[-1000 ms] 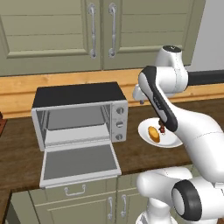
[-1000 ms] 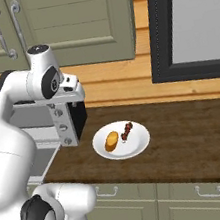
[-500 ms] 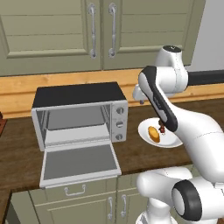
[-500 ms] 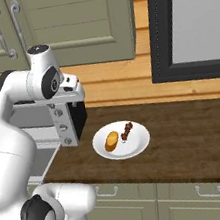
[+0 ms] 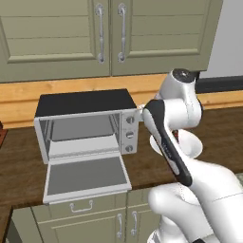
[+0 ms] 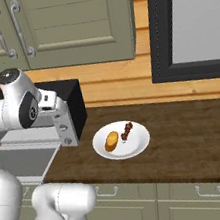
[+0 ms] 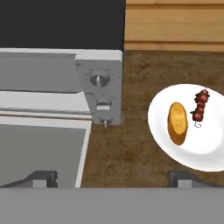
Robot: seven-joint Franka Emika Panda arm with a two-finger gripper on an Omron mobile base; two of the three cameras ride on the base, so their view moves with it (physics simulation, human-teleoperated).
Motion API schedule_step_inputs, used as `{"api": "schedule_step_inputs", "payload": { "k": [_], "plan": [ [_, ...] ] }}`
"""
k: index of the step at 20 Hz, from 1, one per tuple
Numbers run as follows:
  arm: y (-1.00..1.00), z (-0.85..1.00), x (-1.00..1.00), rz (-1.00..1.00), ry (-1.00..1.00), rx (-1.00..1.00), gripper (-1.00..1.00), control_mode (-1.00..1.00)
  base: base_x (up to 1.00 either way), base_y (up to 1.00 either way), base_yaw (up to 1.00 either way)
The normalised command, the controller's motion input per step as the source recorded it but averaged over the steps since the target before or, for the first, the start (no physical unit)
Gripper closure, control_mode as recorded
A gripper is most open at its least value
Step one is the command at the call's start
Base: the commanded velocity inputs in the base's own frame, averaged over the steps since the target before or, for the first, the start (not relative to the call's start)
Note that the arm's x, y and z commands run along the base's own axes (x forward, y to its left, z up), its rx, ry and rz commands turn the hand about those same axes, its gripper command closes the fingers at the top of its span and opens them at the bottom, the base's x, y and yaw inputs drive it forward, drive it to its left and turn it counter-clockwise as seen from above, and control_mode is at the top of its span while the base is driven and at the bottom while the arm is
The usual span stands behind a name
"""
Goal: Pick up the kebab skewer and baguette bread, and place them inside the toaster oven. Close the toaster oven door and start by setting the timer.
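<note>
The silver toaster oven [image 5: 85, 102] [image 6: 72, 108] stands on the wooden counter, its black top up and its door [image 5: 88, 176] [image 7: 39, 153] folded down flat. To its right a white plate [image 6: 139, 142] [image 7: 210, 144] holds the golden baguette bread [image 6: 111, 141] [image 7: 177, 123] and, beside it, the dark red kebab skewer [image 6: 126, 131] [image 7: 200, 106]. My gripper [image 7: 113, 179] hangs open and empty above the counter, over the oven's knob column [image 7: 99, 80] and left of the plate. In the left base view my arm hides part of the plate.
Green wall cabinets [image 5: 109, 33] hang above the oven. A dark-framed window [image 6: 183, 18] sits at the right behind the counter. Bare wooden counter [image 6: 198, 138] stretches right of the plate. The open door overhangs the counter's front edge.
My arm has swung lower and leftward, toward the oven's right side, and now covers part of the plate in the left base view. Oven, plate and food have not moved.
</note>
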Motion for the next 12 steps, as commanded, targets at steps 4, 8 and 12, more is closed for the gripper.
{"api": "schedule_step_inputs", "payload": {
  "k": [4,8,12],
  "plan": [
    [1.00,-0.38,0.00,-0.05,-0.40,-0.09,-1.00,-1.00,0.00,0.00,0.00],
    [1.00,-0.22,0.14,0.00,-0.19,-0.23,-1.00,-1.00,0.00,0.00,0.00],
    [1.00,-0.06,0.19,0.00,-0.17,-0.23,-1.00,-1.00,0.00,0.00,0.00]
  ]
}}
